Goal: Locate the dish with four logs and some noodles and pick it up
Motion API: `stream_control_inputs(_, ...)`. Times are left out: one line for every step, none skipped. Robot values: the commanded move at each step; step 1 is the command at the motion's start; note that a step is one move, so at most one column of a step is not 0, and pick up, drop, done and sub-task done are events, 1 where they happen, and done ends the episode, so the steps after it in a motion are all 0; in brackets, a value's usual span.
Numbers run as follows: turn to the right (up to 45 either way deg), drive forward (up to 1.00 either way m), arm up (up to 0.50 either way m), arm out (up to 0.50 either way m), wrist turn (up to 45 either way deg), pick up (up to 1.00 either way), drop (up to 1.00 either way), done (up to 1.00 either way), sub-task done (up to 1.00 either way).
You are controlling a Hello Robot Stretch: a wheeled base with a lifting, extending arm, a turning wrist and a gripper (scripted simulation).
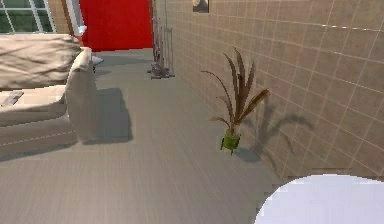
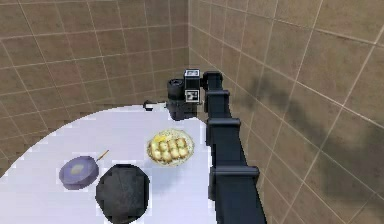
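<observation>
A shallow dish [image 2: 170,150] with pale yellow lumps of food sits on the white round table [image 2: 60,145], near the table's right side in the arm side view. The dark arm bar rises just right of the dish. Beyond the dish, over the table's far edge, is my gripper [image 2: 160,103], its dark body left of two white marked squares [image 2: 192,86]. Its far end is hard to make out, so I cannot tell whether it holds anything.
A purple bowl [image 2: 78,172] with a thin stick and a dark lumpy object [image 2: 122,190] lie on the table's near side. Tiled walls meet in a corner behind. Ahead: a beige sofa [image 1: 45,85], a red door [image 1: 115,22], a potted plant [image 1: 234,105], the table's edge [image 1: 320,200].
</observation>
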Motion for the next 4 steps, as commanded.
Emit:
stream_control_inputs(0.0,0.00,-0.30,0.00,0.0,0.00,0.00,0.00,0.00)
stream_control_inputs(0.0,0.00,0.00,0.00,0.0,1.00,0.00,0.00,0.00)
stream_control_inputs(0.0,0.00,0.10,0.00,0.0,0.00,0.00,0.00,0.00)
stream_control_inputs(0.0,0.00,0.00,0.00,0.0,0.00,0.00,1.00,0.00)
